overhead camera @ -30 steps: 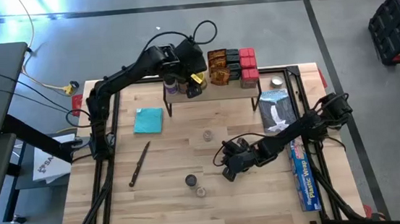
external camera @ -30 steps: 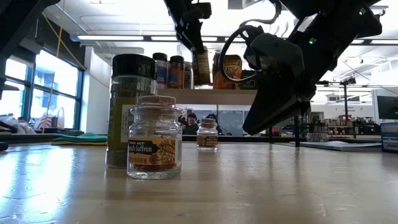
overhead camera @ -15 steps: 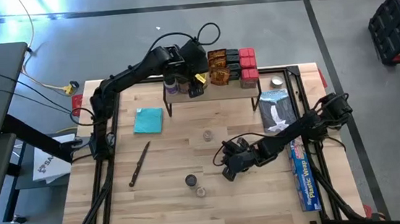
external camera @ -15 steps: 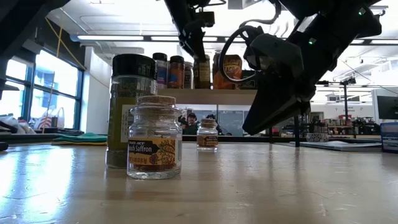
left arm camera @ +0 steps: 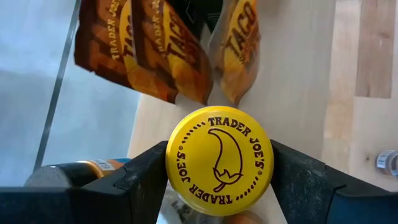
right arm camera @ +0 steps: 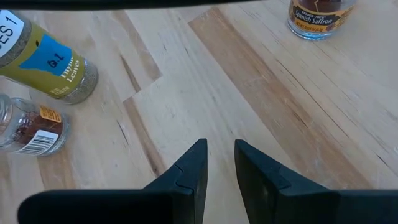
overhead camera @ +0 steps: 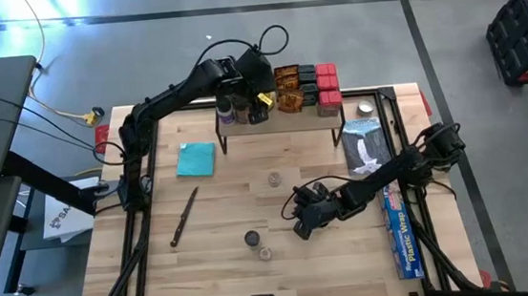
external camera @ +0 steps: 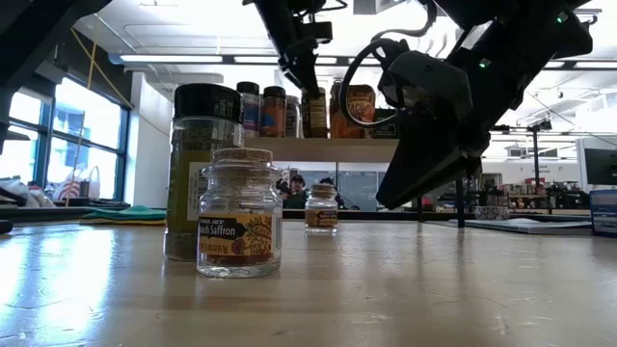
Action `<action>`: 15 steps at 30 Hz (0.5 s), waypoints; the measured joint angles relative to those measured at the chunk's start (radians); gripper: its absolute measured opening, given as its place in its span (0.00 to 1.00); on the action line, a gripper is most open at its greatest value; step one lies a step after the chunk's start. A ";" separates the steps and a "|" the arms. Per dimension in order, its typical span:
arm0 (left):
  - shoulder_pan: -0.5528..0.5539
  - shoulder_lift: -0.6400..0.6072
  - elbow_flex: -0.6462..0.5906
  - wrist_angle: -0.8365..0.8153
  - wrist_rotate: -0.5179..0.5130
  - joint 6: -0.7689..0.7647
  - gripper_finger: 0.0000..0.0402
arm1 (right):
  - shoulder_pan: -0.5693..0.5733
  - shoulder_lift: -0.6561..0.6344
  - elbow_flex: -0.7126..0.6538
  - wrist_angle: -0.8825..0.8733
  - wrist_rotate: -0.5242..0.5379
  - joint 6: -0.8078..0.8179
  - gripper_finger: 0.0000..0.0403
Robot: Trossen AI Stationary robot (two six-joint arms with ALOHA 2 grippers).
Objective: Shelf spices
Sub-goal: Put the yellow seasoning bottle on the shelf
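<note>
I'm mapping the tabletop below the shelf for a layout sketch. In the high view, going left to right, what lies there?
knife → teal cloth → black-lidded jar → small jar mid-table → right gripper → grey packet → blue plastic-wrap box

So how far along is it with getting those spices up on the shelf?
Mostly done: dark-lidded jars, orange packets and red boxes already sit on the shelf. In hand: the left gripper clasps a yellow-lidded jar there. Left on the table: two saffron jars and a black-lidded jar. The right gripper waits nearby, empty.
</note>
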 joint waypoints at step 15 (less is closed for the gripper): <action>0.054 -0.001 0.000 -0.001 0.062 0.024 0.62 | 0.005 0.000 0.000 0.000 0.001 0.003 0.19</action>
